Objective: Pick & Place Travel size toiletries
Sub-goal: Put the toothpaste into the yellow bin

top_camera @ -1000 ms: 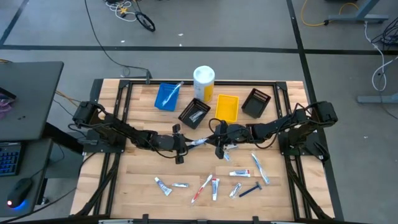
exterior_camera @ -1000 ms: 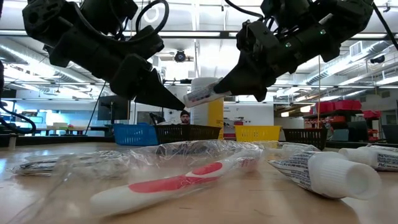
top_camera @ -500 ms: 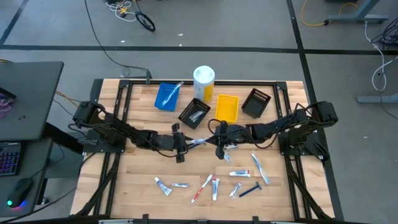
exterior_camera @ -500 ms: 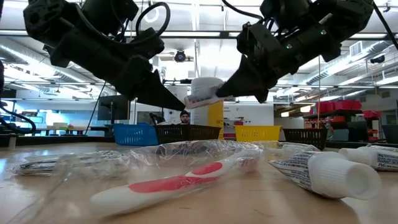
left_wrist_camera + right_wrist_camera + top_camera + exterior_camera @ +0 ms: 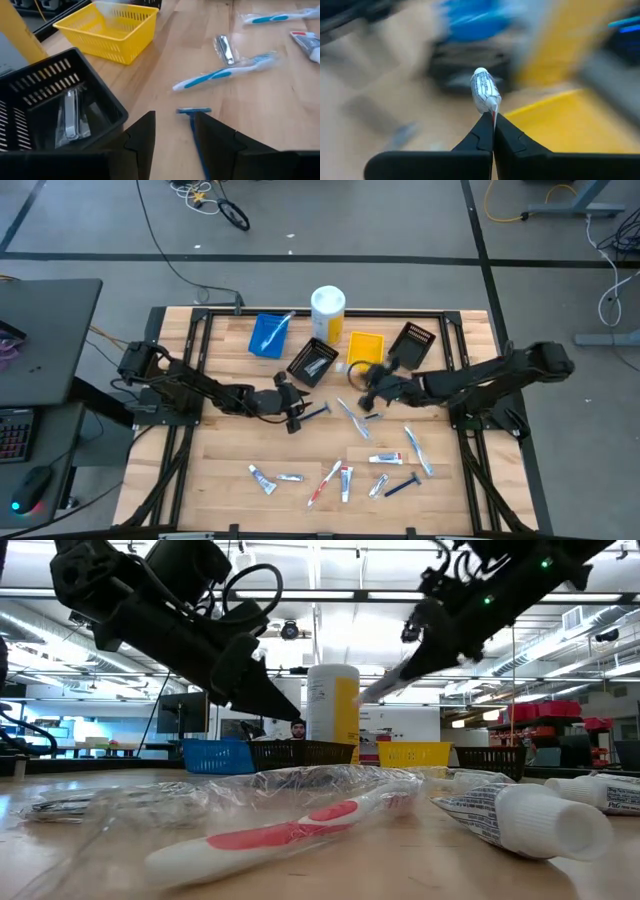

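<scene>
While right pincer (image 5: 493,116) pinches tube (image 5: 485,93), left pincer (image 5: 172,131) apart.

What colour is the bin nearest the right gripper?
Yellow. The yellow bin shows best in the high view, just beside the right gripper.

The wooden table (image 5: 220,470) has four little baskets in a row near its far edge. The blue basket (image 5: 268,335) is closest to the far left corner. Next comes a black basket (image 5: 311,362), then a yellow basket (image 5: 365,352). Another black basket (image 5: 412,344) is closest to the far right corner. A tall white and yellow can (image 5: 328,313) stands upright at the far edge, between the blue basket and the yellow one. Past the table's left edge is a dark desk (image 5: 40,340). Black and yellow cables (image 5: 205,200) lie on the grey floor.
</scene>
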Robot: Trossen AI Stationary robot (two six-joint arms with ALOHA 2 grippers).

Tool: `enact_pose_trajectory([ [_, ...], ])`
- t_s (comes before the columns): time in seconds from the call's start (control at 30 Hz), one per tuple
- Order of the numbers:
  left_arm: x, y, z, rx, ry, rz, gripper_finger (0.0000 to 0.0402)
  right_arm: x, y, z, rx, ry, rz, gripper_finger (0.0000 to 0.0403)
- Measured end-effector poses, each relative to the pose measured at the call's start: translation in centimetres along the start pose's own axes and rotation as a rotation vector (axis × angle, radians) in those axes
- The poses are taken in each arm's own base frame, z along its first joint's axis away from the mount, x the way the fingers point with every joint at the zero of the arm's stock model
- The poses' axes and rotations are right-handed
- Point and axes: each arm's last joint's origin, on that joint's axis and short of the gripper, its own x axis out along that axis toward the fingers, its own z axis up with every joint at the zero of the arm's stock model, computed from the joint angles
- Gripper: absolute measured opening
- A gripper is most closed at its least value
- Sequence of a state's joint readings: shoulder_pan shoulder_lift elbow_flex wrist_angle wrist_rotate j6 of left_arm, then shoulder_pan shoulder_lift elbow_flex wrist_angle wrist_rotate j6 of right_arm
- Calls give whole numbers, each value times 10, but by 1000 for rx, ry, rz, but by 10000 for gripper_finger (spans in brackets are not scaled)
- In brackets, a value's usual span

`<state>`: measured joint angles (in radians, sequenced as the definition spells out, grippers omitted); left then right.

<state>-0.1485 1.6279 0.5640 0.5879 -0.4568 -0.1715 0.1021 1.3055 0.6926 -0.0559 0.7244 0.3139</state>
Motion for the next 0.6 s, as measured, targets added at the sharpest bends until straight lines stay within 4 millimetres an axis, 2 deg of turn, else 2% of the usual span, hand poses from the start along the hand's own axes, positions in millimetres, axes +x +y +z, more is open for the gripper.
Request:
enact_pose_trajectory([
  [0.07,1,1,1,-4,-3,4,146,-4,-12,5,7,-53,-178,1],
  [0.13,1,3,1,-6,-1,9,144,-4,-22,8,6,-67,-274,1],
  [0.23,3,6,1,-11,-1,18,144,6,-31,7,67,-30,-250,1],
  [0.33,3,7,2,-19,-3,24,146,22,-36,-7,127,81,-164,1],
  [0.47,3,7,2,-17,-3,24,146,37,-42,-27,58,172,-199,1],
  [0.6,3,7,1,-15,-3,23,147,44,-52,-33,69,205,-220,6],
])
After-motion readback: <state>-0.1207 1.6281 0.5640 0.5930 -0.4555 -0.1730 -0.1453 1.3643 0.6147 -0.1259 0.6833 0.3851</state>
